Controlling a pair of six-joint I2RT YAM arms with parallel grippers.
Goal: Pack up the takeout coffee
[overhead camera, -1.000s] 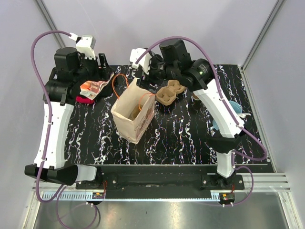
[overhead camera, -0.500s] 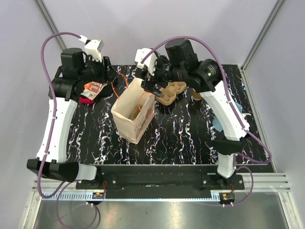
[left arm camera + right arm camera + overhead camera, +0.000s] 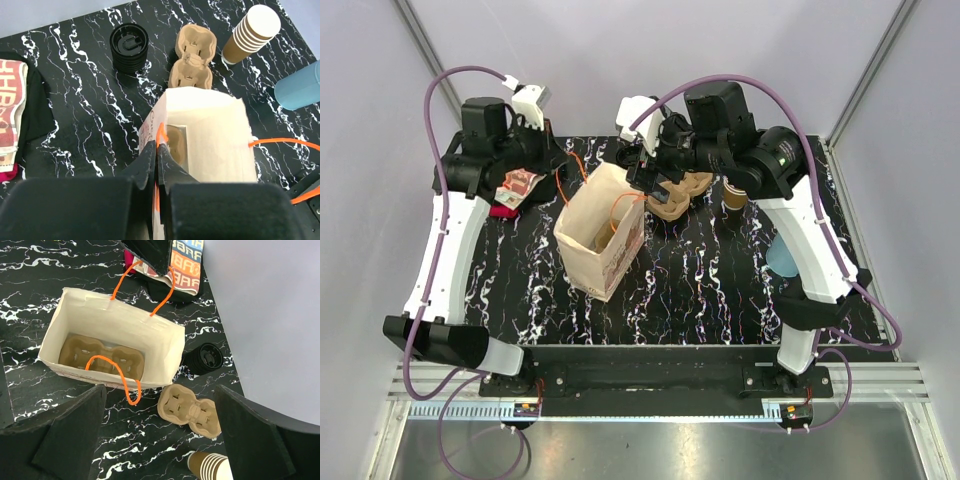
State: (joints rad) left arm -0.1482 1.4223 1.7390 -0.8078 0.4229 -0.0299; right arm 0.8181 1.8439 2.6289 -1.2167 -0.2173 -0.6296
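The takeout coffee is not in view. A white paper bag (image 3: 602, 238) stands open at mid-table, with a brown cup carrier (image 3: 100, 357) lying on its bottom. My left gripper (image 3: 159, 150) is shut on the bag's orange handle (image 3: 161, 134) at the rim nearest it; the right wrist view shows that handle (image 3: 165, 295) pulled up. The bag's other orange handle (image 3: 120, 375) hangs loose over the opposite rim. My right gripper (image 3: 160, 407) hangs open, holding nothing, above a second brown carrier (image 3: 190, 411) on the table beside the bag.
A stack of black lids (image 3: 129, 45) stands behind the bag. A stack of lidless brown cups (image 3: 252, 32) and a light blue cup (image 3: 300, 90) stand to the right. A folded printed cloth lies on dark cloth at the far left.
My left gripper has moved right to the bag and shut on its orange handle. The right arm has drifted right, over the carrier on the table, and stays open.
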